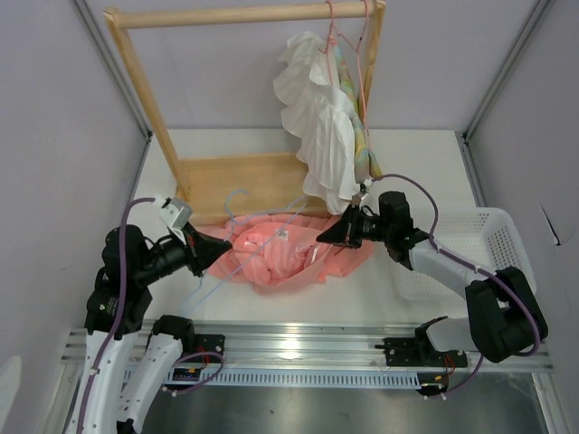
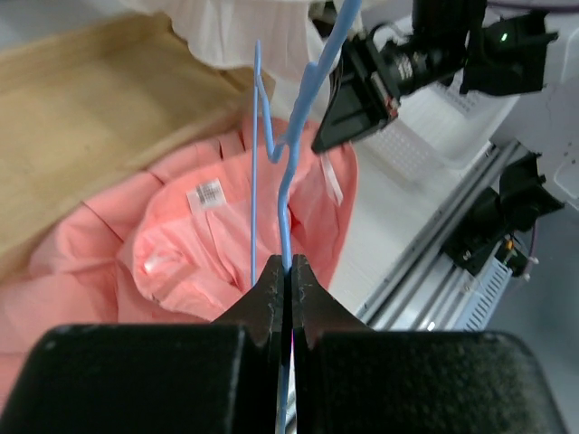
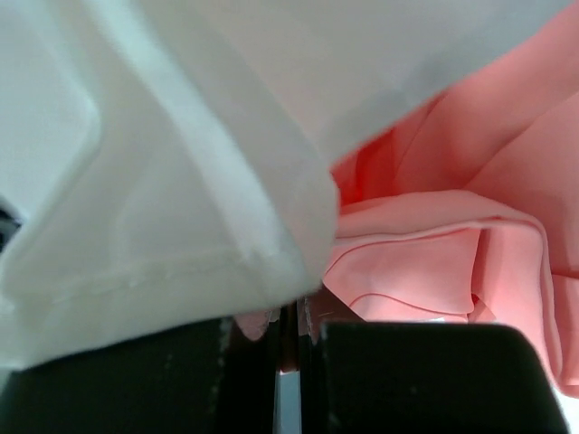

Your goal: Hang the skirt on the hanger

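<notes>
The salmon-pink skirt (image 1: 280, 258) lies crumpled on the table in front of the wooden rack, its white label (image 2: 208, 193) facing up inside the waistband. The light-blue wire hanger (image 2: 288, 194) is held up above it, hook (image 1: 237, 201) toward the rack. My left gripper (image 1: 226, 246) (image 2: 289, 264) is shut on the hanger's wire at the skirt's left edge. My right gripper (image 1: 321, 237) (image 3: 291, 307) is shut at the skirt's right edge, with a scrap of pink fabric at its tips. In the right wrist view the skirt (image 3: 434, 262) fills the right side, partly hidden by white cloth.
A white ruffled garment (image 1: 321, 136) (image 3: 181, 181) and a pastel garment (image 1: 362, 136) hang on pink-red hangers (image 1: 348, 36) from the wooden rack (image 1: 240, 181), just above my right gripper. A white basket (image 1: 493, 240) stands at the right. Grey walls close in both sides.
</notes>
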`<state>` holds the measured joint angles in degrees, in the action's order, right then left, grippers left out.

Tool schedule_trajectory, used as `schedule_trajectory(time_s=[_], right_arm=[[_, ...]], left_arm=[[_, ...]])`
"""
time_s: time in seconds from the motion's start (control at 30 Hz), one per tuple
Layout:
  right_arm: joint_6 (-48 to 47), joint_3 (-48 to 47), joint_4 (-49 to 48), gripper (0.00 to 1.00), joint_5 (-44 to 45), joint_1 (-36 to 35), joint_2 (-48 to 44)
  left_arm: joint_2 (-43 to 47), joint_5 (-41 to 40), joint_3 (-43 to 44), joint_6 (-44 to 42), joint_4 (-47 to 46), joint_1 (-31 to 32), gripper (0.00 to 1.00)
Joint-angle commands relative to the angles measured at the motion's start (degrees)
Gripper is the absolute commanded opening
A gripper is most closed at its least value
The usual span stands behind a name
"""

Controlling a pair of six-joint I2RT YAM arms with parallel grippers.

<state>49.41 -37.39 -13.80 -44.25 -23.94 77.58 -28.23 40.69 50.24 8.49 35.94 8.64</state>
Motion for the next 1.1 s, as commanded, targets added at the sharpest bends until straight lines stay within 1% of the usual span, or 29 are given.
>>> schedule_trajectory(time_s=[0.0, 0.07, 0.17, 0.2, 0.27, 0.33, 0.4, 0.43, 0.53, 0.6, 0.67, 0.83, 0.87, 0.97, 1.07], right_arm=[[0.4, 0.1, -2.0, 0.00, 1.9, -0.1, -3.0], [0.9, 0.5, -4.2, 0.00, 1.6, -0.1, -2.9], [0.8, 0.4, -4.7, 0.00, 1.4, 0.7, -2.8], [0.8, 0.6, -5.3, 0.00, 1.2, 1.2, -2.8], [1.8, 0.8, -7.6, 0.00, -0.3, 2.2, -2.8], [1.7, 0.3, -7.3, 0.00, -0.2, 2.4, -3.1], [1.3, -0.1, -6.1, 0.00, -0.1, 2.5, -3.9], [1.2, 0.1, -5.8, 0.00, -0.2, 2.8, -4.4], [0.5, 0.8, -4.2, 0.00, -0.2, 4.3, -7.0], [0.3, 0.9, -3.8, 0.00, -1.3, 5.7, -8.0], [0.4, 0.8, -3.5, 0.00, -1.9, 6.2, -8.8], [0.2, 1.3, -2.6, 0.00, -2.0, 7.2, -10.0], [0.2, 1.5, -2.6, 0.00, -2.0, 7.3, -9.9], [-0.3, 2.0, -1.1, 0.00, -0.9, 7.8, -9.4], [-2.2, 1.8, 2.5, 0.00, 0.8, 7.9, -8.8]], left_arm=[[1.3, 2.5, -2.1, 0.1, 2.6, 1.3, 0.00], [2.1, 1.9, -2.5, 0.6, 3.1, 2.1, 0.00], [0.4, 3.3, -3.0, 1.1, 3.3, 3.3, 0.00], [-0.2, 3.5, -2.5, 1.1, 3.3, 4.6, 0.00], [-0.8, 1.3, -2.9, 1.1, 3.3, 7.0, 0.00], [-0.9, 1.3, -2.5, 1.2, 2.9, 7.7, 0.00], [-0.4, -0.5, -2.3, 1.8, 2.9, 8.6, 0.00], [-0.7, -1.0, -2.3, 1.8, 4.3, 8.8, 0.00], [-0.9, -0.4, -4.1, 2.8, 4.0, 10.2, 0.00], [-1.0, -2.5, -4.9, 3.8, 3.1, 12.5, 0.00], [-2.0, -2.8, -4.7, 4.1, 2.6, 14.6, 0.00], [-5.4, -7.5, -3.7, 5.5, 0.0, 21.9, 0.00], [-5.9, -8.5, -3.4, 5.6, -0.3, 24.2, 0.00], [-8.0, -10.8, -2.2, 5.2, -0.3, 27.3, 0.00], [-9.1, -19.7, 1.4, 3.8, 3.6, 28.3, 0.00]])
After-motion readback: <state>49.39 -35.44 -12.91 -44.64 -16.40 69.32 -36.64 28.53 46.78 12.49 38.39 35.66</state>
